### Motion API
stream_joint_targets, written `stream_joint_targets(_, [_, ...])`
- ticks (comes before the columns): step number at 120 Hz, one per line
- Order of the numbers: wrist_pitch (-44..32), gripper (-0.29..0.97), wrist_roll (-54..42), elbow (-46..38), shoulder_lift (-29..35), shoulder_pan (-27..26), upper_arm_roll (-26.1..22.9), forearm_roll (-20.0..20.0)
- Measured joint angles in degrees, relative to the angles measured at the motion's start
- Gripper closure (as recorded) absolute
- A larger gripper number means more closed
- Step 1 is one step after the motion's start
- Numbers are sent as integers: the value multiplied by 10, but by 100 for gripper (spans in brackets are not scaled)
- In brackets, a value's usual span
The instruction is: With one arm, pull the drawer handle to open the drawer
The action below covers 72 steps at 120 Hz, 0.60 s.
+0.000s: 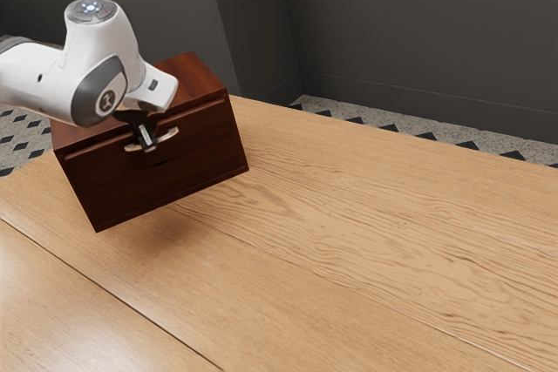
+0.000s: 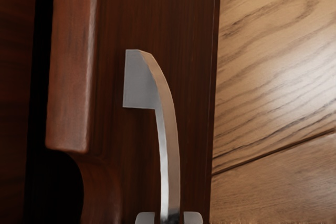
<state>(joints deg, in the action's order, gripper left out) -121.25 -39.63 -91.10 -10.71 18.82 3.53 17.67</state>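
Broad oak-coloured planks with a long, wavy grain make up the tabletop (image 1: 349, 241), a straight seam crossing it from nine o'clock to six o'clock in the exterior view. At ten o'clock on it sits a boxy cabinet (image 1: 196, 84) of dark, reddish-brown polished wood, square-cornered, with a soft shadow spilling from under its near lower edge. Its drawer (image 1: 174, 176) forms the flat front panel. The drawer handle (image 1: 167, 135) is a thin, pale metal strip with a satin sheen, bowed outward from the panel and squared off at its ends.

The black pincer (image 1: 145, 141) is pinching the middle of that strip. In the wrist view the drawer handle (image 2: 165, 140) runs as a slim curved blade down to two light grey pads (image 2: 145, 217), one pressed to each side of it. A rounded-edged slat of the same red wood lies beside it, with a dark gap past that, and the tabletop (image 2: 273, 77) shows beyond the panel's edge. Whether the drawer has come out at all cannot be told.

The glossy white arm (image 1: 78, 76), with grey joint caps, enters from nine o'clock. Behind, at one o'clock, lie a speckled floor (image 1: 418, 128) with a border of black triangles and plain charcoal walls (image 1: 418, 23)
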Motion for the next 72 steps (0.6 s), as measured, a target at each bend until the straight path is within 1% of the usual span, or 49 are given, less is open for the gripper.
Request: stream_joint_targets(72, [-2, 74, -2, -94, 80, -27, -6, -8])
